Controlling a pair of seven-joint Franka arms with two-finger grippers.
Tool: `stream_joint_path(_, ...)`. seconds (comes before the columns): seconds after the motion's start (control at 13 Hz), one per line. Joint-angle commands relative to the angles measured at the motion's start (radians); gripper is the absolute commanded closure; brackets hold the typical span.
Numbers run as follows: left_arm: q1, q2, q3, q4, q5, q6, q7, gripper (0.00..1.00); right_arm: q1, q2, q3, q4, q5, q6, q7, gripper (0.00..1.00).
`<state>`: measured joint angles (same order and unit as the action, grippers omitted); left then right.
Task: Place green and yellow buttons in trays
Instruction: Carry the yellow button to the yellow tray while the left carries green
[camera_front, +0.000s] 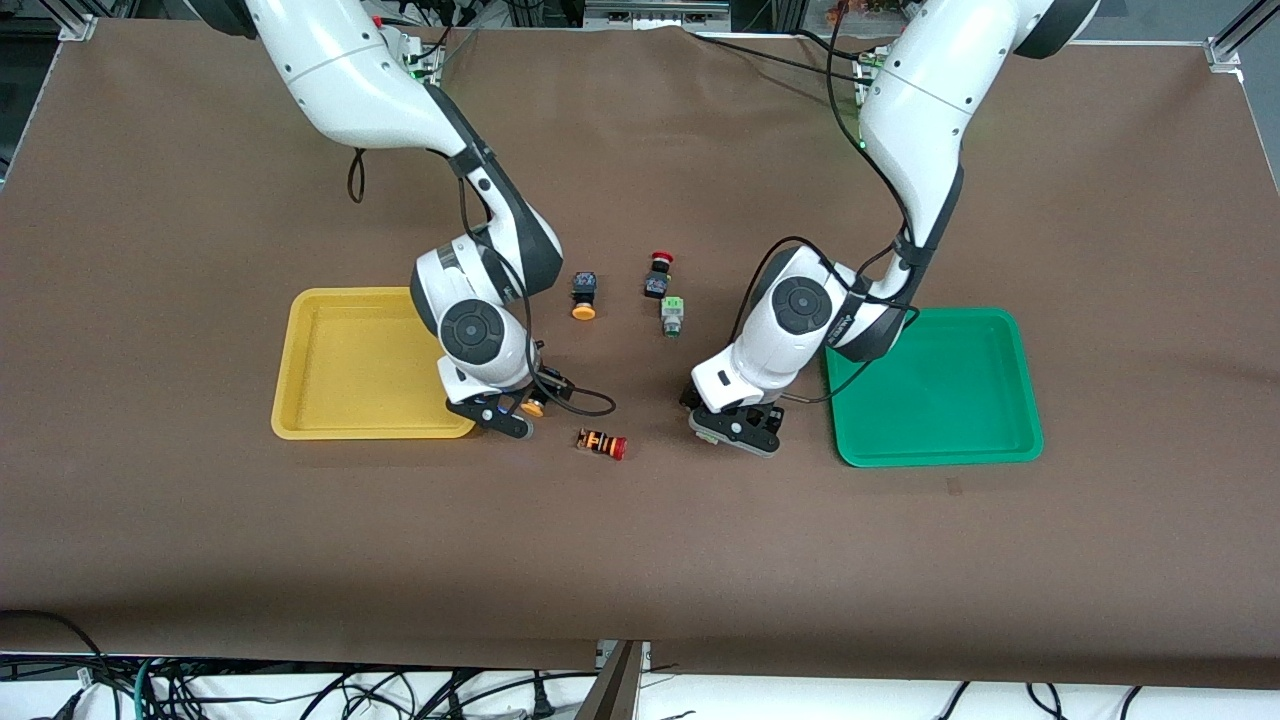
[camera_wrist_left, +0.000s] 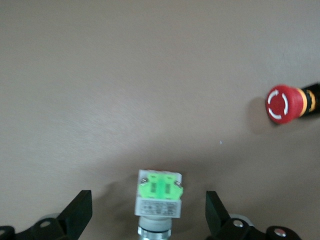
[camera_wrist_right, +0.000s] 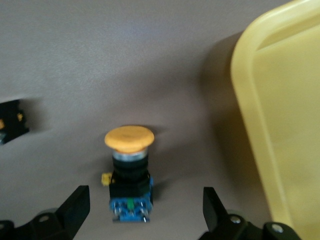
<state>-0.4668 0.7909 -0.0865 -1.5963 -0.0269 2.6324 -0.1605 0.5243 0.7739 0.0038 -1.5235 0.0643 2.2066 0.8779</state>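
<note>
My right gripper (camera_front: 508, 418) is low over the table beside the yellow tray (camera_front: 330, 365), by its corner nearest the front camera. In the right wrist view it (camera_wrist_right: 145, 212) is open, straddling a yellow button (camera_wrist_right: 129, 172) without touching it; the orange cap shows in the front view (camera_front: 533, 407). My left gripper (camera_front: 742, 428) is low beside the green tray (camera_front: 960, 380). In the left wrist view it (camera_wrist_left: 148, 216) is open around a green button (camera_wrist_left: 159, 199), which the hand hides in the front view. A second yellow button (camera_front: 584, 296) and a second green button (camera_front: 672, 316) lie between the arms.
A red-capped black switch (camera_front: 658, 273) lies beside the second green button. A red-capped orange-and-black striped switch (camera_front: 603, 443) lies between the two grippers, also in the left wrist view (camera_wrist_left: 286, 103). The yellow tray's rim (camera_wrist_right: 270, 130) is close beside the right gripper.
</note>
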Motion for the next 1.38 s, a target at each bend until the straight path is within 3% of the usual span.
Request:
stream_joint_path(0.0, -0.016, 0.030, 0.004, 0.022, -0.010, 0.001, 0.030, 0.00, 0.019, 0.028, -0.005, -0.009, 0.014, 0.070, 0.056, 0.20)
stream_joint_path(0.08, -0.015, 0.043, 0.004, 0.022, -0.010, 0.005, 0.029, 0.00, 0.022, 0.031, -0.005, -0.014, 0.012, 0.079, 0.055, 0.63)
stream_joint_path(0.15, -0.015, 0.044, 0.004, 0.022, -0.008, 0.014, 0.030, 0.11, 0.022, 0.031, -0.005, -0.014, 0.012, 0.078, 0.055, 1.00)
stream_joint_path(0.23, -0.013, 0.041, 0.004, 0.022, -0.004, 0.014, 0.041, 0.53, 0.022, 0.028, -0.005, -0.012, 0.012, 0.073, 0.047, 1.00)
stream_joint_path(0.31, -0.013, 0.036, 0.004, 0.021, -0.004, 0.014, 0.055, 0.88, 0.022, 0.021, -0.007, -0.011, 0.011, 0.070, 0.030, 1.00)
stream_joint_path(0.38, -0.012, 0.034, 0.002, 0.022, -0.004, 0.012, 0.067, 1.00, 0.016, 0.006, -0.008, -0.009, 0.011, 0.058, -0.003, 1.00)
stream_joint_path(0.62, 0.000, -0.004, 0.002, 0.019, -0.005, -0.009, 0.059, 1.00, -0.073, -0.047, -0.019, -0.003, 0.012, -0.095, -0.254, 1.00)
stream_joint_path(0.69, 0.010, -0.053, 0.004, 0.003, -0.007, -0.072, 0.058, 1.00, -0.113, -0.073, -0.019, -0.006, 0.012, -0.146, -0.346, 1.00)
stream_joint_path(0.85, 0.063, -0.151, 0.008, 0.001, -0.004, -0.322, 0.065, 1.00, -0.188, -0.103, -0.021, -0.038, 0.011, -0.215, -0.512, 1.00)
stream_joint_path(1.08, 0.167, -0.240, 0.043, -0.004, 0.007, -0.639, 0.276, 1.00, -0.266, -0.182, -0.022, -0.180, 0.005, -0.199, -0.660, 1.00)
stream_joint_path(1.31, 0.177, -0.266, 0.154, -0.135, 0.009, -0.606, 0.510, 1.00, -0.320, -0.252, -0.060, -0.398, -0.003, -0.060, -0.828, 1.00)
